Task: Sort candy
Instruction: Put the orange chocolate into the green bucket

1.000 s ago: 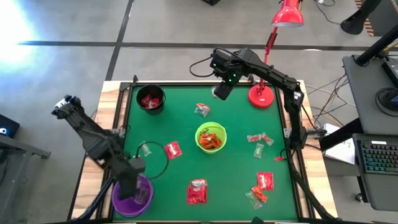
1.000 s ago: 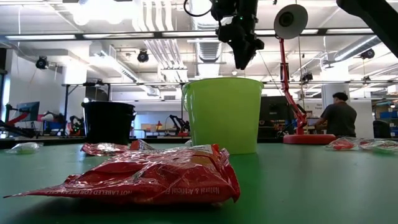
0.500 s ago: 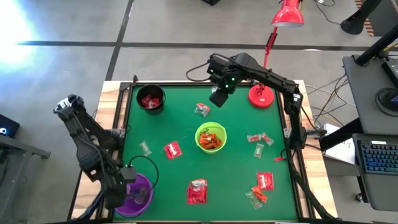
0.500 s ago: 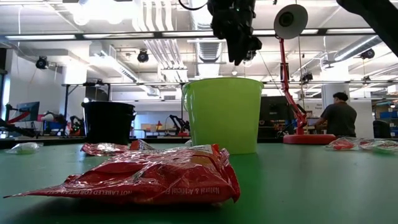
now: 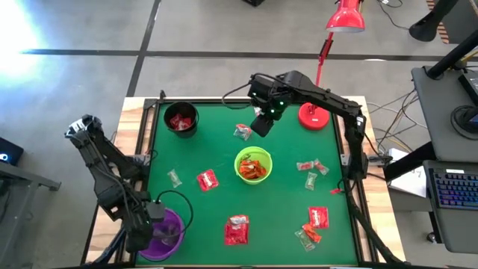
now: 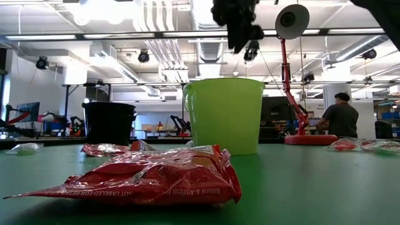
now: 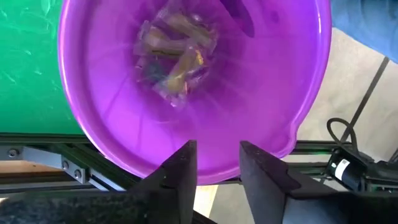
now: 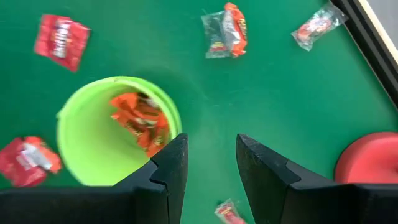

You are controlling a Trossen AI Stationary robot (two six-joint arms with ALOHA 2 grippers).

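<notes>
Candy (image 5: 316,218) lies scattered over the green bench (image 5: 284,202), while the left tool (image 7: 214,171) hangs over the purple bowl (image 7: 273,93), fingers apart and empty, apparently for dropping pale sweets (image 7: 171,56), and the right tool (image 8: 208,168), likewise parted, hovers near the lime-green bowl (image 8: 81,155).

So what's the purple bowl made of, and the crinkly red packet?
The purple bowl looks like smooth, glossy plastic: light glows through its thin wall, with soft shine streaks. The red packet looks like thin, shiny plastic film or foil: it is wrinkled all over and catches bright glints. Which of the two, I can't tell.
</notes>
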